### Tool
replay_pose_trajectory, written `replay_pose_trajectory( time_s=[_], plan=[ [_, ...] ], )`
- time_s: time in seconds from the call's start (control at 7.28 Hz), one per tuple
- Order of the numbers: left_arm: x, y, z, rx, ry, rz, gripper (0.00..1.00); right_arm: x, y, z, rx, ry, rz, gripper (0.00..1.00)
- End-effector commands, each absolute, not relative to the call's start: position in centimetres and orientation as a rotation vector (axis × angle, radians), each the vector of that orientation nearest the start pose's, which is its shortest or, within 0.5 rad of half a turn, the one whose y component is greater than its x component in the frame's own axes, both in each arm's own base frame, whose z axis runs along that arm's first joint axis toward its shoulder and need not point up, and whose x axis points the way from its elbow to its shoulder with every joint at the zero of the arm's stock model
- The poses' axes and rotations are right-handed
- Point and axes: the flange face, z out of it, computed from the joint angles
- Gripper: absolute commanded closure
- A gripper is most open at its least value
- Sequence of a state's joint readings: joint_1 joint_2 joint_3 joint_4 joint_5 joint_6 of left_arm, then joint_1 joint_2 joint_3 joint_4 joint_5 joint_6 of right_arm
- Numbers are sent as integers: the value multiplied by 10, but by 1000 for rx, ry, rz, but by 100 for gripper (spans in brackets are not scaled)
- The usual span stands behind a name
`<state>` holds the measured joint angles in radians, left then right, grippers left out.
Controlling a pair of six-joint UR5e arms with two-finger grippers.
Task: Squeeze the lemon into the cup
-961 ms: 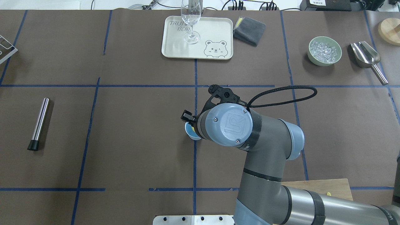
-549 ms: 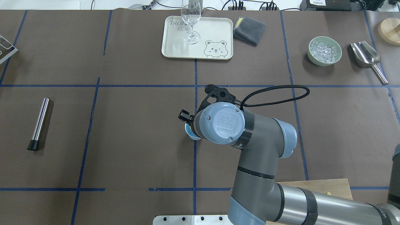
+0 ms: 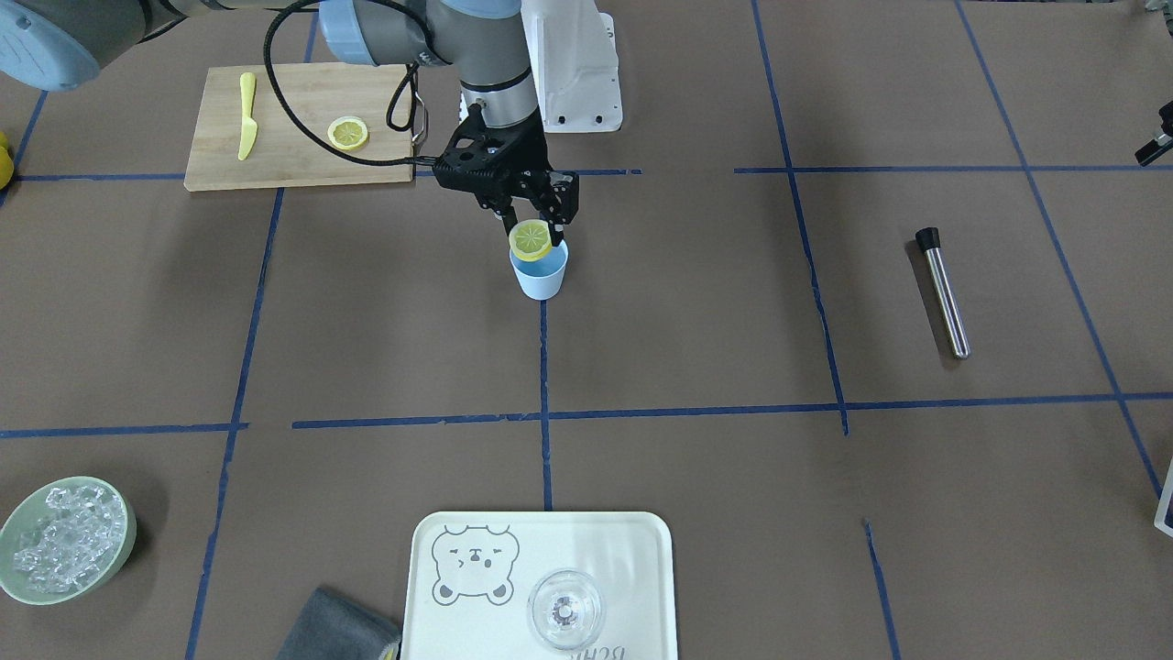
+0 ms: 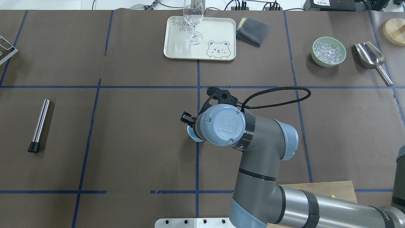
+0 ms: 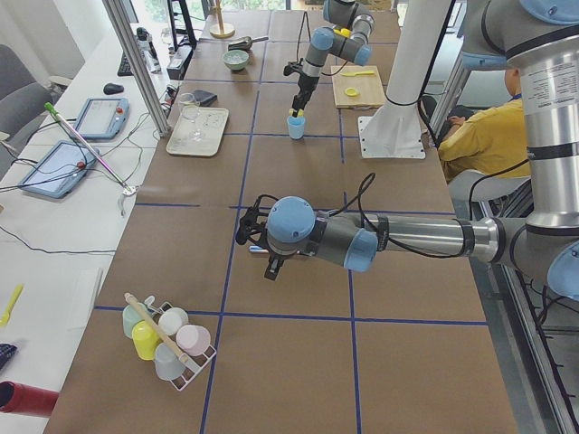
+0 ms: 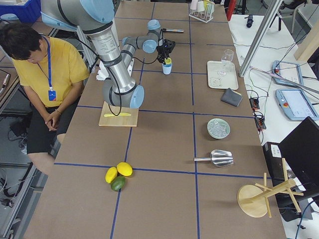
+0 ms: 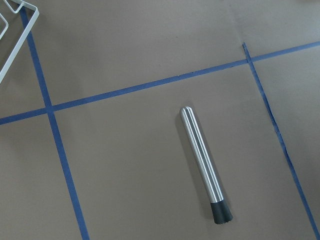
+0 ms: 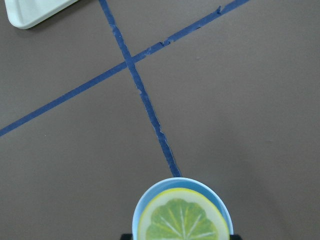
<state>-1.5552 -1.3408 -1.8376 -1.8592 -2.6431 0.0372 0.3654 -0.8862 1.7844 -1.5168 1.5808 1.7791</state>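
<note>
My right gripper (image 3: 530, 225) is part open, with a lemon slice (image 3: 531, 239) upright between its fingers, just above the mouth of the light blue cup (image 3: 540, 272). The right wrist view shows the slice (image 8: 183, 220) in front of the cup's rim (image 8: 150, 200). In the overhead view the right wrist hides the slice, and only the cup's edge (image 4: 192, 134) shows. My left gripper (image 5: 248, 228) shows only in the exterior left view, over the table's left part; it is open.
A second lemon slice (image 3: 348, 133) and a yellow knife (image 3: 246, 115) lie on the wooden board (image 3: 293, 165) near the robot. A steel muddler (image 4: 39, 125) lies at the left. A tray (image 4: 218, 31) with a glass (image 4: 193, 19), a grey cloth (image 4: 252, 30), an ice bowl (image 4: 328, 51) and a scoop (image 4: 370, 57) stand at the far side.
My right arm has shifted a little to the left over the cup. The cup and the rest of the table have not moved.
</note>
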Motion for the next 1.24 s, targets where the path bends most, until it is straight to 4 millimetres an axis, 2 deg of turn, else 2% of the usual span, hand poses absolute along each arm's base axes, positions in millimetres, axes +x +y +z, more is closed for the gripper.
replay_pose_trajectory(
  time_s=[0.0,0.14,0.27,0.41,0.55,0.69,0.82,0.96,1.1],
  plan=[
    [-40,-405,573,306,1061,218,0,-563,-357,163,66,-959,523,23],
    [-38,-405,573,303,1062,218,0,-563,-357,162,67,-961,521,23],
    [-36,-410,570,283,1065,187,0,-559,-355,154,57,-978,513,16],
    [-19,-438,552,328,1068,219,1,-544,-369,160,-1,-978,505,7],
    [0,-451,553,302,1090,190,1,-507,-386,171,-37,-988,515,1],
    [36,-452,557,296,1080,250,0,-471,-399,196,-49,-977,481,0],
    [66,-472,550,227,1026,122,0,-422,-416,226,-30,-960,411,0],
    [115,-491,537,198,951,46,0,-379,-427,260,-37,-934,372,0],
    [168,-498,539,147,914,27,0,-341,-432,296,-25,-898,317,0]
  ],
)
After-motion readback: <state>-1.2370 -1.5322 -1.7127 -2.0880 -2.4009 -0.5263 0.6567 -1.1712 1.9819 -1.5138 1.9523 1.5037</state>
